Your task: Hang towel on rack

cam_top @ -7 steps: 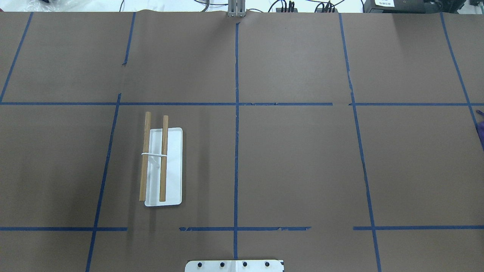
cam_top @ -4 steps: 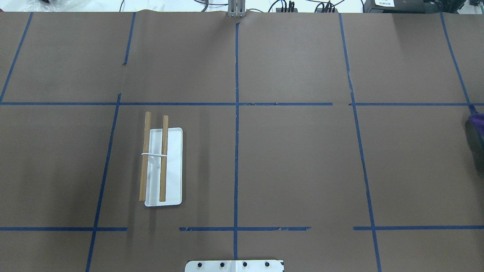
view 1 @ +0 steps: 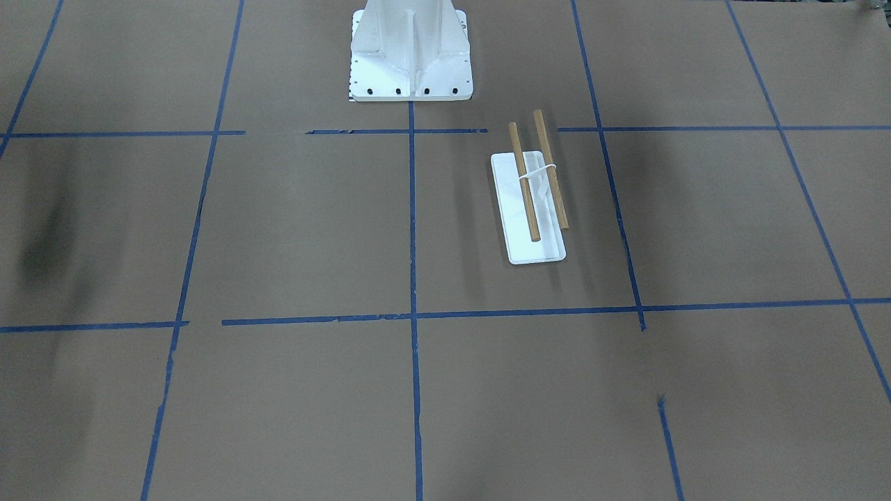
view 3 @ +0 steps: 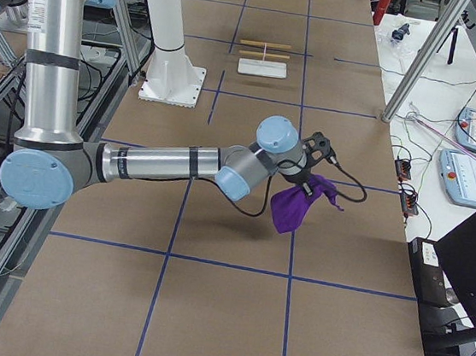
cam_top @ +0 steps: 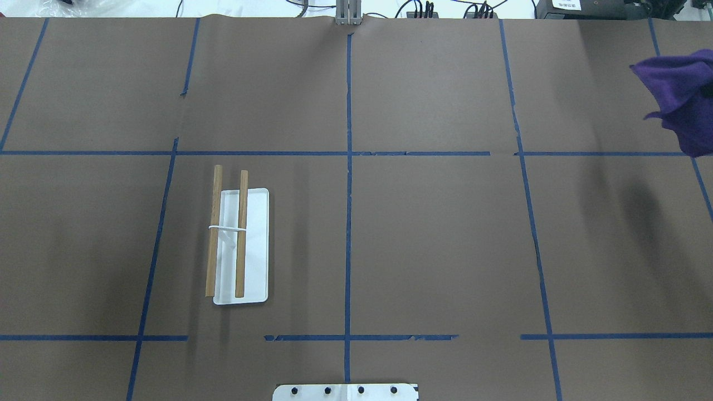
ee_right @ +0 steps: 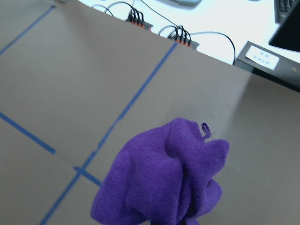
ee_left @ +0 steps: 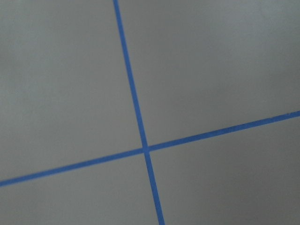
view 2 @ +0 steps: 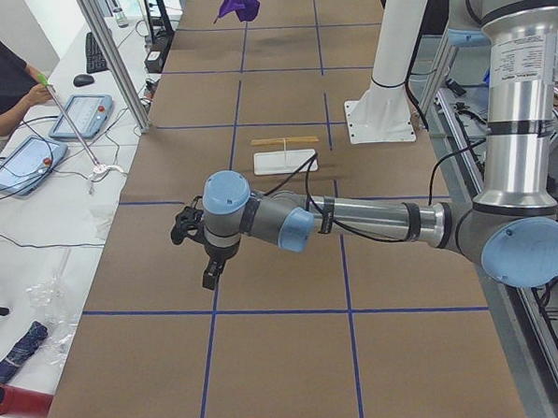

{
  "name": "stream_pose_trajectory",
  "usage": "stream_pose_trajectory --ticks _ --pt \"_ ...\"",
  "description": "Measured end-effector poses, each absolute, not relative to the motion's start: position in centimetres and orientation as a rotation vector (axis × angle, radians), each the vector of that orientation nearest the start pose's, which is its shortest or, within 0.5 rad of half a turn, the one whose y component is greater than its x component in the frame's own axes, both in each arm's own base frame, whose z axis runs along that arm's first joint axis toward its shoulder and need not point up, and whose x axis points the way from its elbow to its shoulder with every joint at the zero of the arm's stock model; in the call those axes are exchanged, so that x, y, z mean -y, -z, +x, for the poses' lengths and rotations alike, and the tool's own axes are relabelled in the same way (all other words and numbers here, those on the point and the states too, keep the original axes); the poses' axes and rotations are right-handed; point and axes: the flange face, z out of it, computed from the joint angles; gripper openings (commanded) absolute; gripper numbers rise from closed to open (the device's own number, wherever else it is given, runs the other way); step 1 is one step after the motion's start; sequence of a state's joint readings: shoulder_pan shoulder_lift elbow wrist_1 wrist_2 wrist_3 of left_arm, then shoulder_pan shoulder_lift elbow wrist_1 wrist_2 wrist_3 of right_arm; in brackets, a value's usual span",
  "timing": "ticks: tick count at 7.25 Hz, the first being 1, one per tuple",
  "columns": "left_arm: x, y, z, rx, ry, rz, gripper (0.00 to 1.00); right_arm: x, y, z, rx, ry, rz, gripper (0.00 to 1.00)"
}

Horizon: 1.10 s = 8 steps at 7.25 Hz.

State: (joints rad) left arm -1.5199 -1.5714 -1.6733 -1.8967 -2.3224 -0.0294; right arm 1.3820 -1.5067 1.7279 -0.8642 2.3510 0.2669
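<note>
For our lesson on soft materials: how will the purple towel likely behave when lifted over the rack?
Probably floppy: the towel hangs crumpled in a bunch. Likely to drape unevenly on the rack unless its folds are spread.

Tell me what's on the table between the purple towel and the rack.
Nothing. The overhead view shows only bare brown paper and blue tape lines between the towel and the rack.

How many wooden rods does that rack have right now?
2. The inner rod runs above the white base; the outer rod runs parallel, past the base's left edge in the overhead view.
</note>
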Motion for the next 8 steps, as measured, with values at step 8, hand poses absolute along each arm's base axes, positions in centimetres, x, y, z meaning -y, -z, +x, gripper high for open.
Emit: stream_pose_trajectory --ticks 8 --pt "58.8 -35.4 18.2 -1.251 0.090 0.436 1.00 43.2 -17.1 -38.1 1.184 0.104 0.935 0.00"
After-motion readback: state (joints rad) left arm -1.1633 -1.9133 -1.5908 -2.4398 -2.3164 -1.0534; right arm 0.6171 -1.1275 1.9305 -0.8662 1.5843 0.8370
